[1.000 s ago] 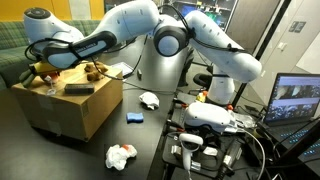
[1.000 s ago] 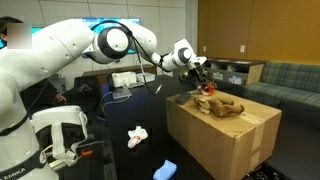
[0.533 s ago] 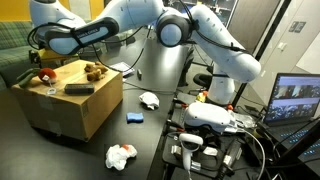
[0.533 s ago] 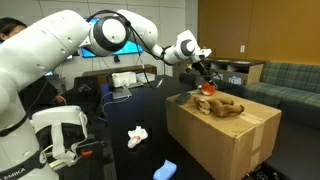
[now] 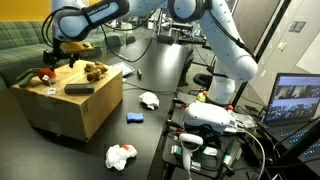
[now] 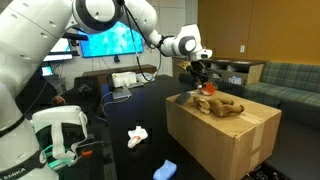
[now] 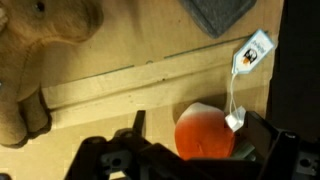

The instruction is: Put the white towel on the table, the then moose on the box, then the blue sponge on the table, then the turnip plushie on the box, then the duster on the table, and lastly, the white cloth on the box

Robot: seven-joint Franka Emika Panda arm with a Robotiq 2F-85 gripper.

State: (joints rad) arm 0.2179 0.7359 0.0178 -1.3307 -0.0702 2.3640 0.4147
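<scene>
Wrist view: the jaws stand wide and hold nothing, straddling the turnip plushie (image 7: pixel 203 132), which lies on the box (image 7: pixel 130 85) with its white tag turned up. The moose (image 7: pixel 45 40) lies on the same cardboard top, apart from the plushie, and a corner of the dark grey duster (image 7: pixel 222 14) shows at the frame's edge. In an exterior view the blue sponge (image 5: pixel 134 118) lies down on the worktop (image 5: pixel 150 135). With moose and plushie on the box and the sponge below, the plushie step looks finished and the duster step is in hand. The next move calls for shifting the open jaws over the duster, lining them across its narrow width, descending flat and closing.
</scene>
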